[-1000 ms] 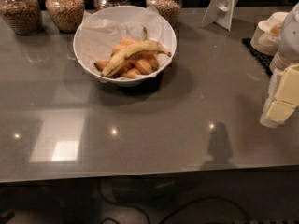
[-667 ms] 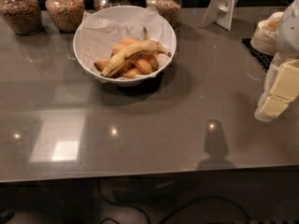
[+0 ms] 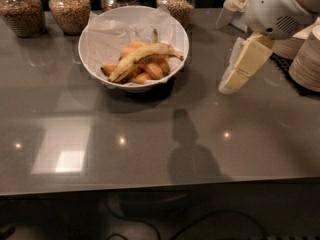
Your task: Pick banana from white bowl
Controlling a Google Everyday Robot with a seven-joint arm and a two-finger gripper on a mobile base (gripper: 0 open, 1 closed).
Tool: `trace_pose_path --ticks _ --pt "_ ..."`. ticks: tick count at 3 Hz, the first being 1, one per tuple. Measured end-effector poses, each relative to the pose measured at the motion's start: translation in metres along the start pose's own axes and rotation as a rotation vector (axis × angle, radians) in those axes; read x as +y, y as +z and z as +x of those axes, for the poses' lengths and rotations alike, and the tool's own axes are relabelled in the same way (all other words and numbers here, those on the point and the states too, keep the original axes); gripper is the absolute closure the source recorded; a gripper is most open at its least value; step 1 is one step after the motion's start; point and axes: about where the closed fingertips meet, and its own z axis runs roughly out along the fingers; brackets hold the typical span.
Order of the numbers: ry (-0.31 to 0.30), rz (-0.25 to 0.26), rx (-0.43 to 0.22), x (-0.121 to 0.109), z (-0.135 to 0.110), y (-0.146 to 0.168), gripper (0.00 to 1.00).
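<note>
Tabletop (image 3: 150,154), grey and glossy, runs the full width of the view; its near edge carries several bright light reflections and a dark shadow near the middle.

Above the right part of the table, between its centre and right edge, hangs the cream-coloured two-finger gripper (image 3: 229,85), angled down and to the left from a rounded white arm housing (image 3: 272,9). It holds nothing, and it cannot be told whether it is parted or closed. It stands well apart from the bowl, to its right.

Toward the far edge, left of centre, sits the large round deep white bowl (image 3: 81,46), lined with crinkled white paper (image 3: 107,34). The long curved pale yellow banana (image 3: 142,56) lies inside it, across short stubby orange pieces (image 3: 152,70), stem end toward the right.

At the right edge stand stacks of small cream paper bowls (image 3: 306,59). Along the far edge stand four round glass jars of brown grain (image 3: 70,9).
</note>
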Motion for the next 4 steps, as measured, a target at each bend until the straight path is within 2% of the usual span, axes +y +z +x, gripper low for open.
trace_pose_path --ticks 1,2,3,4 --pt "-0.056 0.001 -0.136 -0.022 -0.047 0.026 0.00" --pt "-0.135 -0.017 -0.222 -0.037 -0.085 0.066 0.00" --pt "-0.229 0.001 -0.233 -0.050 -0.115 0.108 0.00" --pt "-0.229 0.001 -0.233 -0.050 -0.115 0.108 0.00"
